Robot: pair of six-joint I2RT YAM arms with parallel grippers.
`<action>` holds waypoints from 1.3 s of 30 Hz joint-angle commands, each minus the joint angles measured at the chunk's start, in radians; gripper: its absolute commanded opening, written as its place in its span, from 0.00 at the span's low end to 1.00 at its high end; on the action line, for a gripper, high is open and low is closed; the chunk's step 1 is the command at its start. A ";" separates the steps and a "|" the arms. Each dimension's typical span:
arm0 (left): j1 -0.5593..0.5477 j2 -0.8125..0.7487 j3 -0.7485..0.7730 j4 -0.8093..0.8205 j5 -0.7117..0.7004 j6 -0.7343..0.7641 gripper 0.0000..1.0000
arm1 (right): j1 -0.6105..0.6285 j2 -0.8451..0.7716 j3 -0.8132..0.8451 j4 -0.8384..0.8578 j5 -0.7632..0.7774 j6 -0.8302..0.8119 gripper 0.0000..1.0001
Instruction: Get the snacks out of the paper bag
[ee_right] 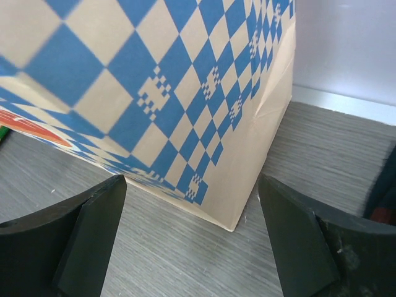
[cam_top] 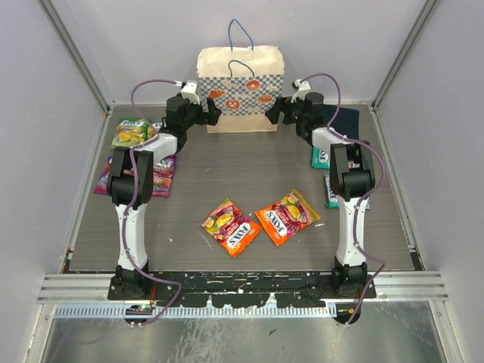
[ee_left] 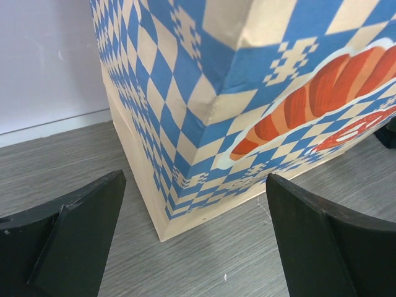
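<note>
Bag [cam_top: 240, 89] stands upright at the counter's [cam_top: 242, 162] far edge. Left gripper [cam_top: 212, 113]: jaws wide apart, facing the bag's lower left corner. Right gripper [cam_top: 274, 113]: likewise spread, facing its lower right corner. Snacks [cam_top: 231, 227] lie outside the bag: two orange in front, others to either side.

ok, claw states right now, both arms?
Left claw: open, holding nothing, facing a bottom corner of the paper bag.
Right claw: open, holding nothing, facing the bag's other front corner.
</note>
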 commanded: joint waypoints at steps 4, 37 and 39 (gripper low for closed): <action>-0.003 -0.052 0.031 0.022 -0.018 0.017 0.98 | 0.005 -0.062 0.035 0.023 0.071 0.033 0.94; -0.314 -1.118 -0.884 -0.538 -0.539 -0.456 0.98 | 0.554 -0.935 -0.836 -0.462 0.976 0.531 1.00; -0.365 -1.185 -0.917 -0.610 -0.551 -0.479 0.98 | 0.639 -0.950 -0.853 -0.505 0.993 0.529 1.00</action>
